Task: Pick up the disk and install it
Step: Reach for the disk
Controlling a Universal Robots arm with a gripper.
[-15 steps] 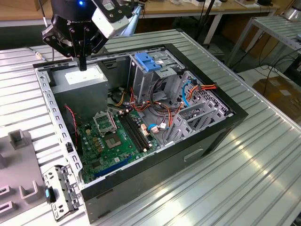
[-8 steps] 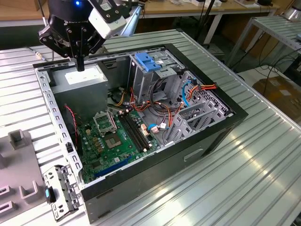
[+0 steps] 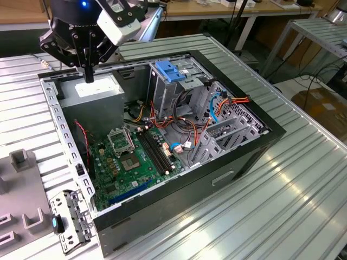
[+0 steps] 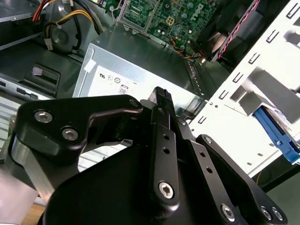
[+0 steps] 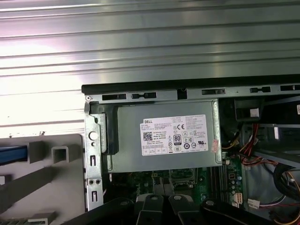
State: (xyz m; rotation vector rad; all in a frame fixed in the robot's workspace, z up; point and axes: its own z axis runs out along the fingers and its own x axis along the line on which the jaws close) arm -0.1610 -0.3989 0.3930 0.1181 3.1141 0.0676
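Note:
My gripper (image 3: 87, 76) hangs over the far left corner of the open computer case (image 3: 245, 156), just above the grey power-supply box (image 3: 92, 91). Its black fingers (image 4: 161, 101) are pressed together with nothing between them. Of the disk I can make out just a blue plastic edge (image 5: 11, 153), apparently its side rail. It sits in the grey fixture (image 5: 56, 187) outside the case's perforated rear frame (image 5: 93, 159). In the second wrist view the same blue rail (image 4: 280, 138) appears beyond that frame. The gripper is apart from it.
A bare blue bracket (image 3: 170, 70) sits atop the drive cage (image 3: 179, 89). The green motherboard (image 3: 130, 162) and loose orange and red cables (image 3: 187, 127) fill the case floor. A metal bracket with a blue tab (image 3: 68, 219) lies on the ribbed table (image 3: 282, 211), left of the case.

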